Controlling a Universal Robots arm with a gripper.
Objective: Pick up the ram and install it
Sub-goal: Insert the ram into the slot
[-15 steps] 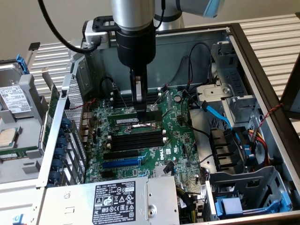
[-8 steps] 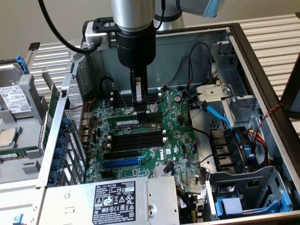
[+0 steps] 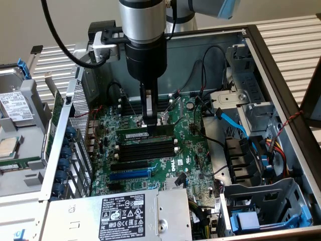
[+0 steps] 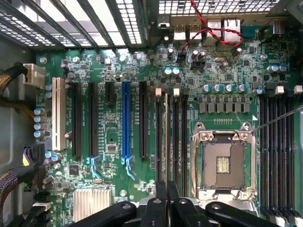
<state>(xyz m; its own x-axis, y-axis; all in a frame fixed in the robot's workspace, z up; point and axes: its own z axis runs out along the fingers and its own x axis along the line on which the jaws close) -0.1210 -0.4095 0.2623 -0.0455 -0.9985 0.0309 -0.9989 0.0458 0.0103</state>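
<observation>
The pincer (image 3: 150, 123) is clamped on the ram (image 3: 133, 134) — a thin, dark-green stick — by long black slots (image 3: 145, 149).

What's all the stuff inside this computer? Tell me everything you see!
motherboard: one, green, floor of the case
black slots: several, black, middle of the motherboard
ram: one, dark green, gripped at the black slots
blue slot: one, blue, beside the black slots
processor socket: one, silver, beside the slots
power supply: one, grey, front of the exterior view
hard drive: one, silver, exterior view's left
hand: one, black, shut on the ram
</observation>
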